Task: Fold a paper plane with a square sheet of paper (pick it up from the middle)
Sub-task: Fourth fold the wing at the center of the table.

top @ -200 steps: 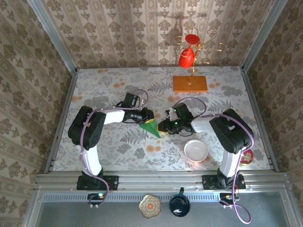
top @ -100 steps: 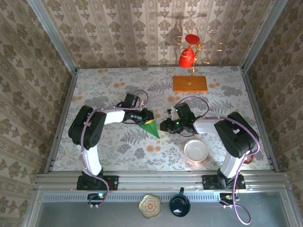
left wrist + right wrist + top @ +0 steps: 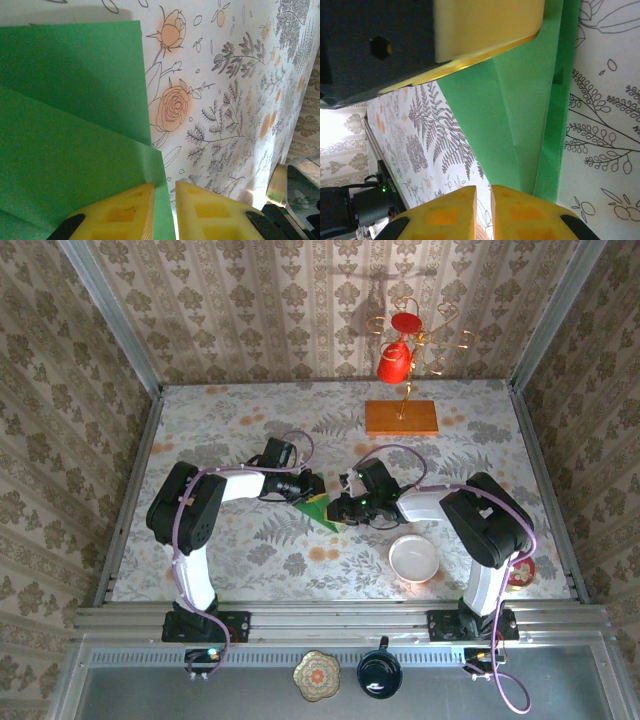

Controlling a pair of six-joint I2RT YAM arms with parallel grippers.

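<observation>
1. Folded green sheet (image 3: 324,514) lies mid-worktop (image 3: 230,430), its long axis slanting and its point toward the near right.
2. Left claw (image 3: 164,192): narrow, nipping the sheet's edge.
3. Right claw (image 3: 483,192): nearly closed, empty, just beside the tapered end.

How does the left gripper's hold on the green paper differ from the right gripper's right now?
The left gripper pinches a strip of the green paper between its fingers; the right gripper has its fingers nearly together at the paper's edge, but paper between them cannot be confirmed. The left gripper meets the paper from the left, the right gripper from the right. Both have yellow fingers.
</observation>
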